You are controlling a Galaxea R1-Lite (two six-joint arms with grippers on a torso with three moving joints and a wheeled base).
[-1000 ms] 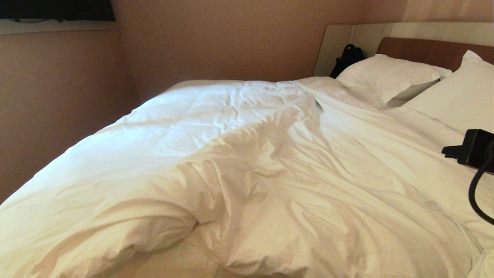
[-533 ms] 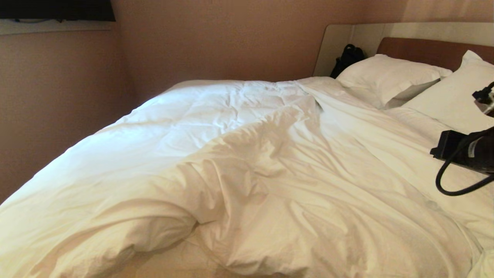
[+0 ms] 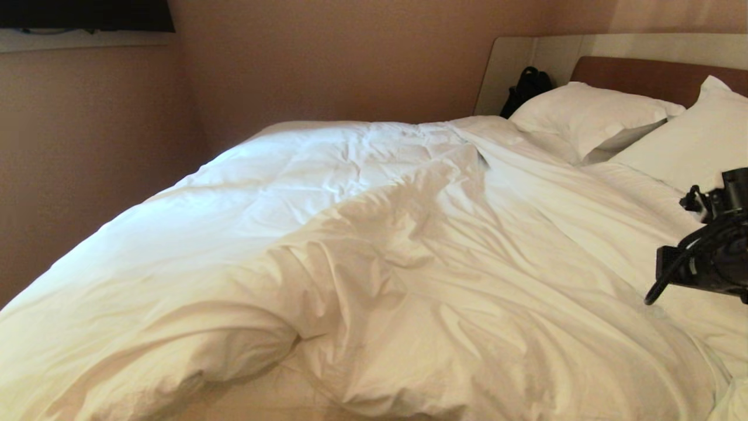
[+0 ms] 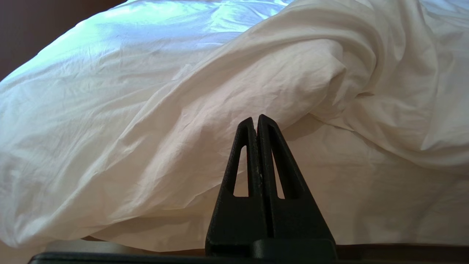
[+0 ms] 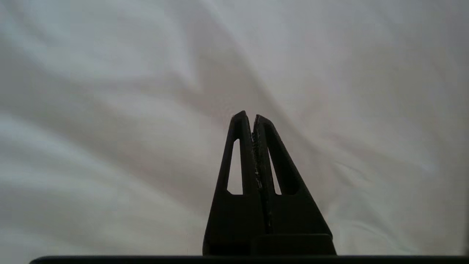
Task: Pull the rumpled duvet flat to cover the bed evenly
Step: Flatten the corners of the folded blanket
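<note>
Right gripper [image 5: 254, 116] clenched, empty, over rumpled duvet [image 5: 110, 91] (left gripper [image 4: 256, 119] clenched too).

Dim warm rm — duvet [image 3: 245, 193] glare left, blurry.

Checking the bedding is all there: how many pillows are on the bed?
2: one pillow against the headboard, another pillow nearer the camera at the right edge. More may lie beyond the frame.
</note>
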